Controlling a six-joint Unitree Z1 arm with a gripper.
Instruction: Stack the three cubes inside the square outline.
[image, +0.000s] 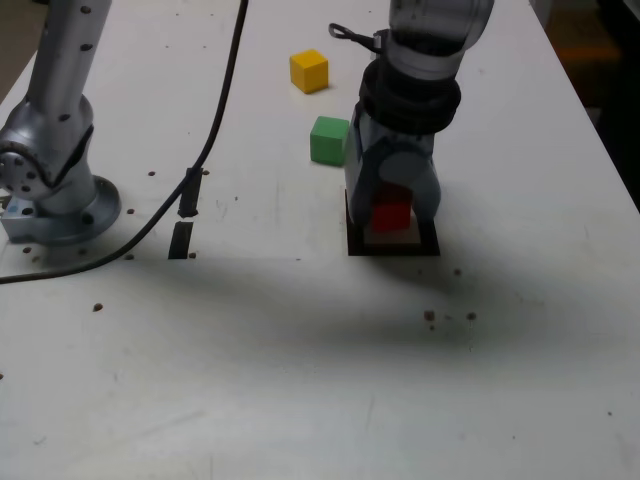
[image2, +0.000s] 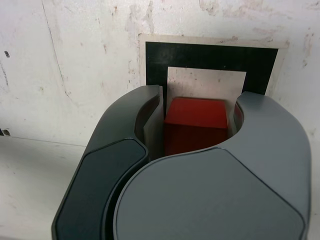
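My gripper (image: 392, 226) stands straight down over the square outline (image: 392, 248), shut on the red cube (image: 390, 215). In the wrist view the red cube (image2: 195, 120) sits between the two dark jaws of the gripper (image2: 198, 105), above the white interior of the square outline (image2: 210, 55). The cube is low, at or just above the surface; I cannot tell if it touches. A green cube (image: 328, 140) lies just beyond the outline toward the exterior view's left. A yellow cube (image: 309, 71) lies further back.
The arm's base (image: 50, 190) is bolted at the exterior view's left, and a black cable (image: 215, 130) runs across the white table from it. Two short black strips (image: 182, 238) lie beside the cable. Small dark specks dot the surface.
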